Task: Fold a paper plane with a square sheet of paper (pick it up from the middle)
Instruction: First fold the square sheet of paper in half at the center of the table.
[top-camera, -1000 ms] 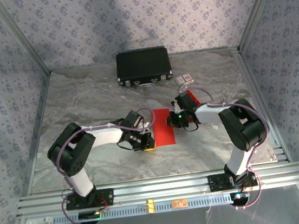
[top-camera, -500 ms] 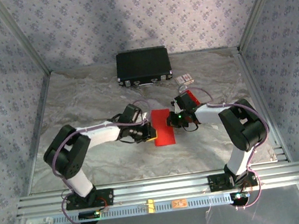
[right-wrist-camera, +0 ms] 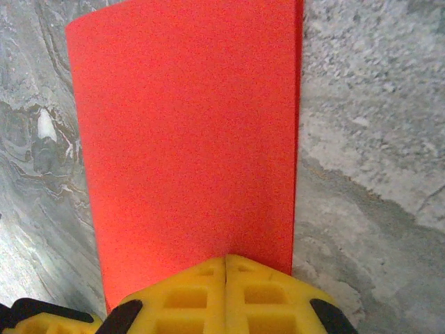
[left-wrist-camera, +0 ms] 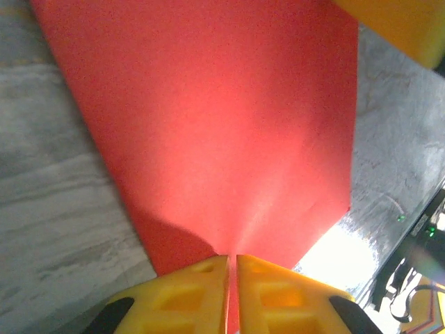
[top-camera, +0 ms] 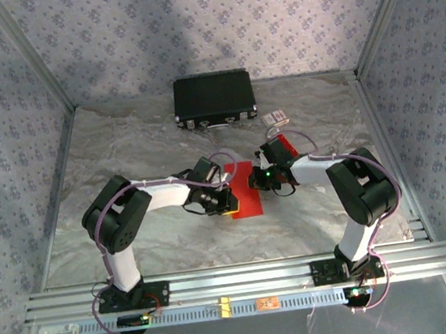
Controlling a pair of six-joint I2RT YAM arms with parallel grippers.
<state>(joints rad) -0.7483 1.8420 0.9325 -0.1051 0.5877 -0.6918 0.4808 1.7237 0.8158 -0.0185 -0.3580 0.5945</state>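
One square sheet of paper [top-camera: 246, 192], bright red, smooth, narrow rectangle

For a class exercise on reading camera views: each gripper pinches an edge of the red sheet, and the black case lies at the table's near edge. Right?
No. The black case lies at the far edge of the table, as the top external view shows. The rest holds: the left gripper and the right gripper each pinch an edge of the red sheet.
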